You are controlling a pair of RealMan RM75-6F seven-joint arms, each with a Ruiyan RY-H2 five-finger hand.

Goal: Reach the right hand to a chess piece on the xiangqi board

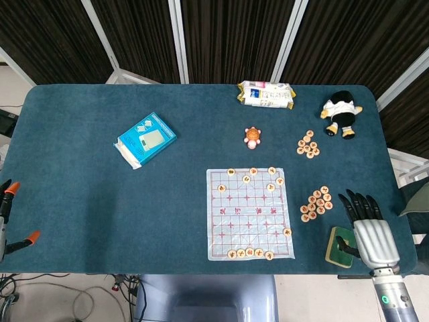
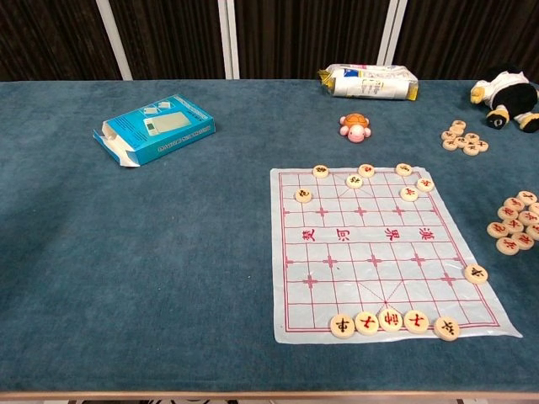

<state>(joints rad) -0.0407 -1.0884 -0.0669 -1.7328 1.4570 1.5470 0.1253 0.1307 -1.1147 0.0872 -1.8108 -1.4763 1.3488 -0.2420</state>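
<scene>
The xiangqi board (image 1: 249,213) is a white sheet with a red grid at the front middle of the table, also shown in the chest view as the board (image 2: 383,252). Round wooden pieces line its near edge (image 1: 249,253) and its far rows (image 1: 253,172). One single piece (image 1: 287,232) sits at its right edge. My right hand (image 1: 366,228) hovers at the front right of the table, right of the board, fingers spread and holding nothing. It overlaps a green and yellow sponge (image 1: 339,247). The chest view does not show this hand. My left hand is at the left edge of the head view and out of the chest view.
Two heaps of loose pieces lie right of the board: one heap (image 1: 316,203) between board and hand, another (image 1: 308,144) farther back. A turtle toy (image 1: 252,137), a snack bag (image 1: 266,94), a plush doll (image 1: 340,113) and a blue box (image 1: 145,139) lie on the far half.
</scene>
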